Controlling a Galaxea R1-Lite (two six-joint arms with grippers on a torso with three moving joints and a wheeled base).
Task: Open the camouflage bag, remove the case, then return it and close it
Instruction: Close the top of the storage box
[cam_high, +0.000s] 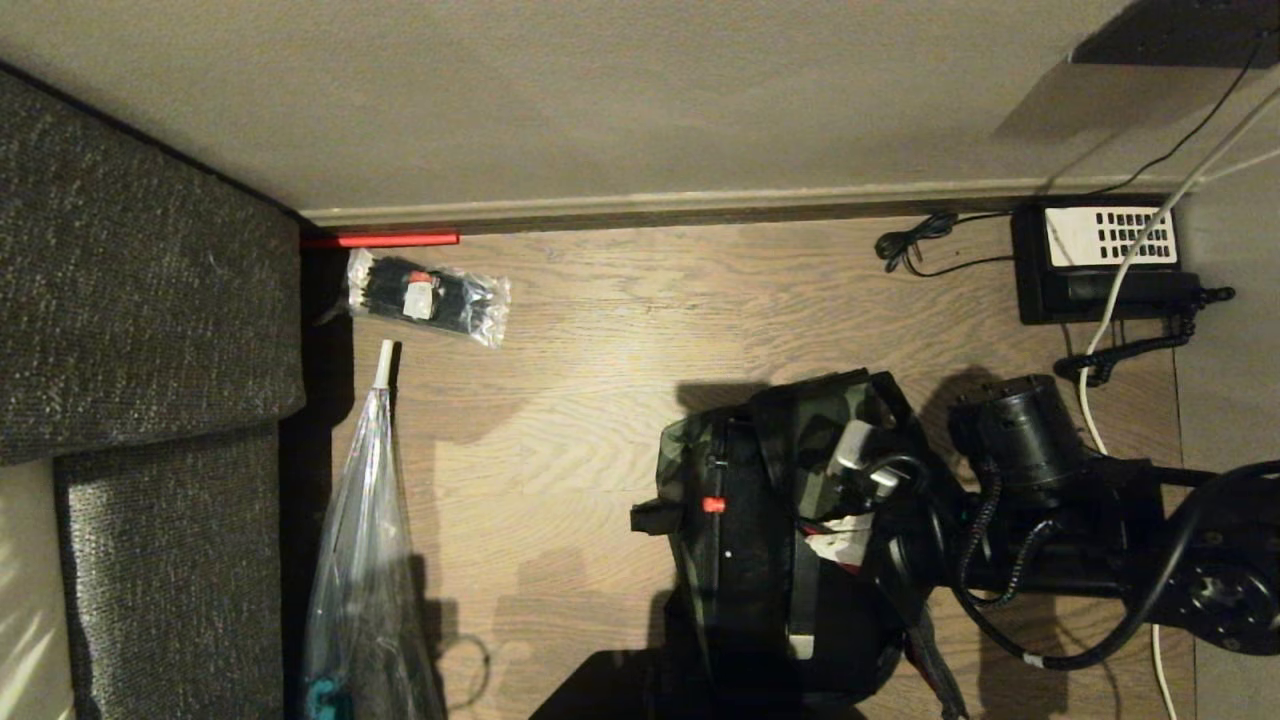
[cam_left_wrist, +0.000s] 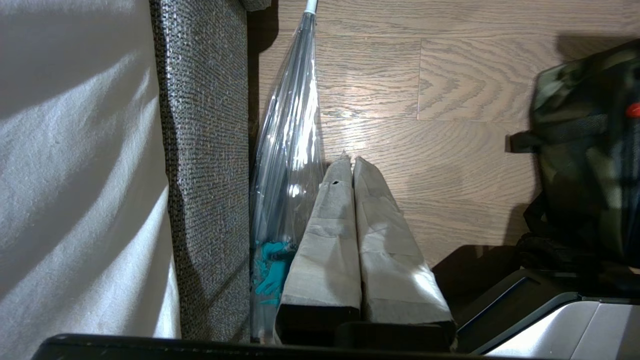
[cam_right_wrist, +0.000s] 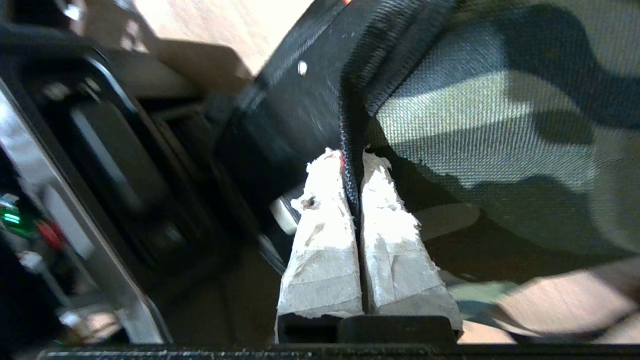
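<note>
My right gripper (cam_right_wrist: 352, 162), reaching in from the right, pinches the camouflage bag (cam_high: 770, 520) lid edge; lid partly raised.

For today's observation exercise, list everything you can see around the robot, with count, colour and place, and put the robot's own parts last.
camouflage bag: one, green-brown-black, on the wooden floor at centre.
case: one, black with a red latch, in the bag.
telephone: one, black with white keypad, by the far wall, right.
packet of cable ties: one, clear with black contents, far left.
clear folded umbrella: one, beside the grey sofa.
right claw: shut on the bag's edge.
left claw: shut, hanging over the floor near the sofa.
</note>
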